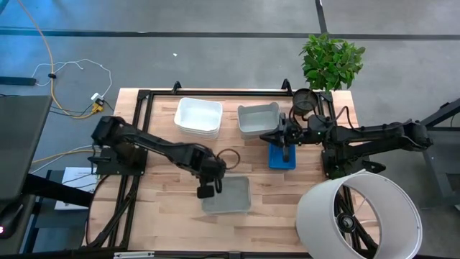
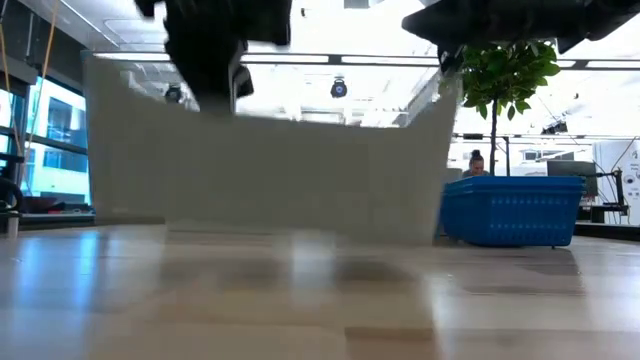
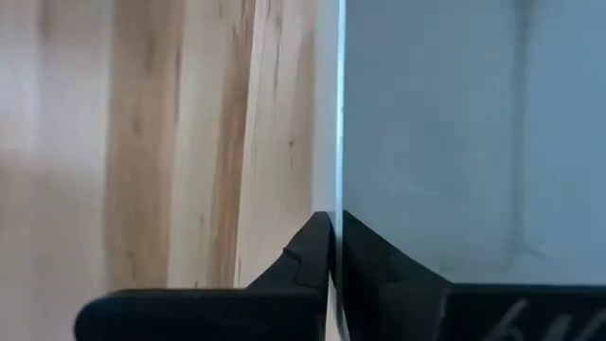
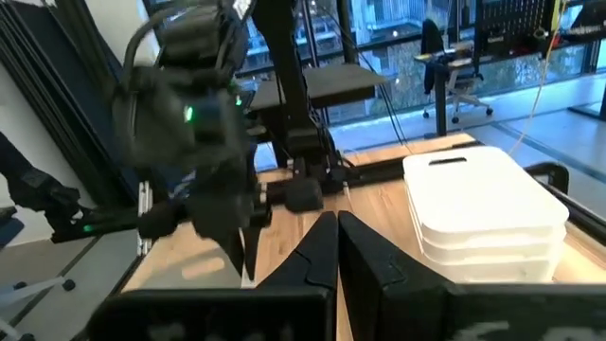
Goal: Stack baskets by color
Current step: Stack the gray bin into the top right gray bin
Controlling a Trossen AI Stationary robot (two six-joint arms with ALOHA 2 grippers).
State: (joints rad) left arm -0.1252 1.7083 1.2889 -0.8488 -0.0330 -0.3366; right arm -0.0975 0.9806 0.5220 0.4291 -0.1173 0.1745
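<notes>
A translucent grey basket (image 1: pixel 228 195) sits near the table's front middle, and it fills the low view (image 2: pixel 270 170). My left gripper (image 1: pixel 208 189) is shut on its left end. Three white baskets (image 1: pixel 198 117) stand nested at the far side, also seen as a white stack (image 4: pixel 483 213) in the right wrist view. A second grey basket (image 1: pixel 258 119) sits beside them. A blue basket (image 1: pixel 282 156) lies right of centre, also seen in the low view (image 2: pixel 510 210). My right gripper (image 1: pixel 285 137) hovers level over its far end, shut and empty. My left gripper pinches the grey basket's left short wall at its rim (image 3: pixel 339 142), with one finger (image 3: pixel 305 260) outside the wall and the other inside. The fingers come steeply from above, pointing down. The basket stands upright; whether its bottom is clear of the table I cannot tell.
A large white lampshade (image 1: pixel 359 216) lies at the near right corner. A small black pot (image 1: pixel 305 101) and a green plant (image 1: pixel 330 61) stand at the far right. A person (image 2: pixel 476 163) sits in the room beyond. Bare wood lies at the near left.
</notes>
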